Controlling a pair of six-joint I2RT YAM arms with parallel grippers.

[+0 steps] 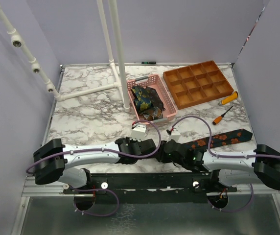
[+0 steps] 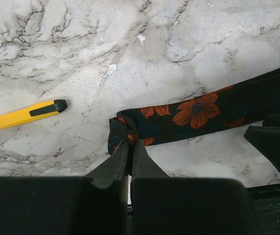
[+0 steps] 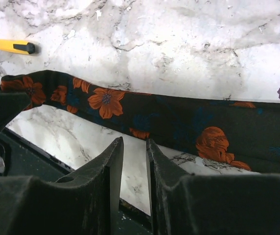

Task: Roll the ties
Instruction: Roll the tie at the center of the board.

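Observation:
A dark tie with orange-red flowers (image 1: 223, 139) lies flat on the marble table, running from the centre out to the right. My left gripper (image 1: 156, 146) is shut on its narrow end, which is slightly curled; the left wrist view shows the jaws (image 2: 129, 143) pinching that end of the tie (image 2: 194, 111). My right gripper (image 1: 168, 150) sits next to it. In the right wrist view its jaws (image 3: 134, 142) stand slightly apart and empty, just short of the tie's near edge (image 3: 179, 120). More patterned ties (image 1: 145, 100) lie bunched in a pink basket (image 1: 163, 91).
An orange compartment tray (image 1: 198, 83) stands at the back right. A yellow utility knife (image 1: 227, 99) (image 2: 25, 113) (image 3: 15, 46) and an orange-handled screwdriver (image 1: 221, 117) lie right of the basket. A white pipe frame (image 1: 115, 54) stands at the back left.

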